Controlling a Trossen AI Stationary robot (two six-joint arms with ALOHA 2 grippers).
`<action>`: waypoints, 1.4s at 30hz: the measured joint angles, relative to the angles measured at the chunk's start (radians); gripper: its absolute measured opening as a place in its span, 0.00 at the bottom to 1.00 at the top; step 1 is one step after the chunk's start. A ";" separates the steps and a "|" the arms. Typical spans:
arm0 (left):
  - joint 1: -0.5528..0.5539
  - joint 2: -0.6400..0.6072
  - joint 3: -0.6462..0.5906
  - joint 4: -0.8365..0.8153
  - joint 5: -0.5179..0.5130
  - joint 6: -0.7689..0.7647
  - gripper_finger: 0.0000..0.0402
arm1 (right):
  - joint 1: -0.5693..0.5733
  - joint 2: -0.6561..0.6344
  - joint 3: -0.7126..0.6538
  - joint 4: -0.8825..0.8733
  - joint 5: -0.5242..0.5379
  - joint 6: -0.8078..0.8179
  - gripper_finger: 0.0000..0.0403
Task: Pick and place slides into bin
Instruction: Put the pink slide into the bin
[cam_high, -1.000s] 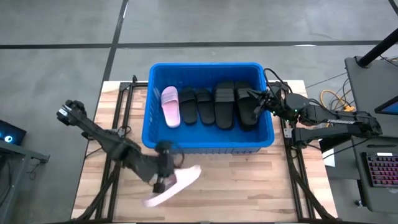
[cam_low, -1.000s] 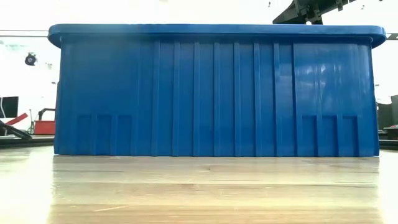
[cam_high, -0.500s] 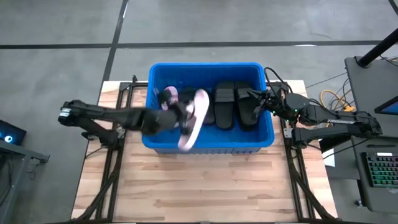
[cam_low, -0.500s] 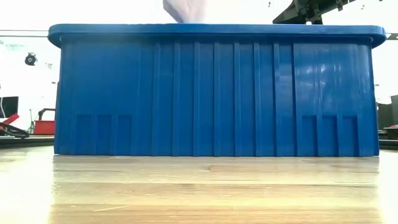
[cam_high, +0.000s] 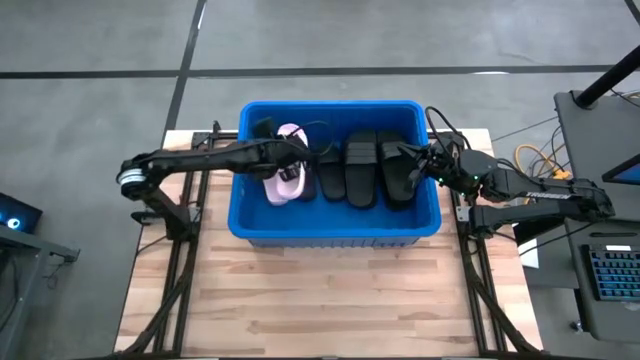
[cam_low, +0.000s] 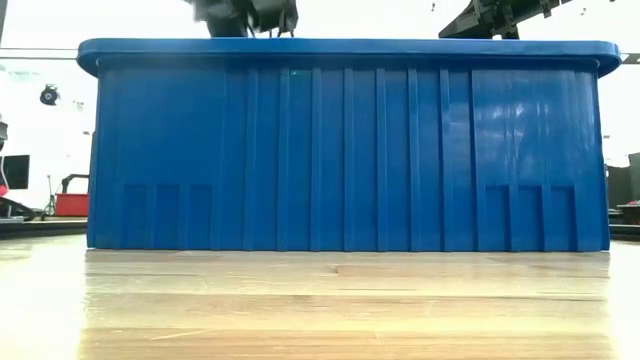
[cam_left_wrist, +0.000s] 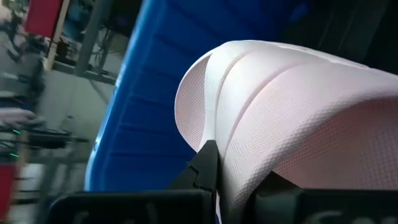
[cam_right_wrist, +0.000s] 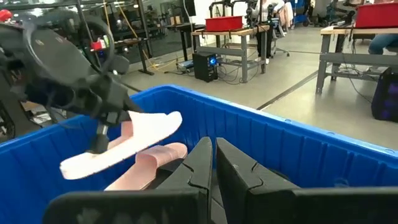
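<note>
The blue bin (cam_high: 432, 215) stands at the table's far side and fills the low view (cam_low: 350, 150). My left gripper (cam_high: 288, 165) reaches over the bin's left wall, shut on a pale pink slide (cam_right_wrist: 134, 140), (cam_left_wrist: 298, 99). Under it a second pink slide (cam_right_wrist: 155, 160) lies on the bin floor. Several black slides (cam_high: 360, 168) lie side by side to its right. My right gripper (cam_right_wrist: 213, 158) hangs shut over the bin's right part (cam_high: 403, 153), touching nothing. My left gripper pinches the pink slide between its two fingers at one long edge (cam_right_wrist: 102, 148), nearer the slide's lower end. The fingers (cam_left_wrist: 208, 165) come slanting down from the table's left side. The slide hangs clear above the other pink slide, tilted, its free end (cam_right_wrist: 174, 121) higher.
Bare wooden table (cam_high: 320, 300) lies in front of the bin. Black frame rails (cam_high: 180, 270) run along both table sides. Cables (cam_high: 535, 160) and a desk with a keyboard (cam_high: 610, 275) stand at the right.
My left gripper has swung from the table's near part, up over the bin's near wall and toward the far edge, into the bin's left part. The pink slide went with it, lifted off the table and turned about. It now hangs over the other pink slide.
</note>
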 joint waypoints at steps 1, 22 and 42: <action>0.010 0.004 -0.009 0.000 -0.003 0.036 0.00 | 0.000 0.000 0.000 0.001 0.001 0.000 0.03; 0.197 0.012 -0.304 0.262 -0.058 0.343 0.00 | 0.000 0.000 0.000 0.006 0.002 -0.012 0.03; 0.210 0.010 -0.324 0.335 0.000 0.429 0.39 | 0.000 0.000 0.000 0.007 0.002 -0.008 0.03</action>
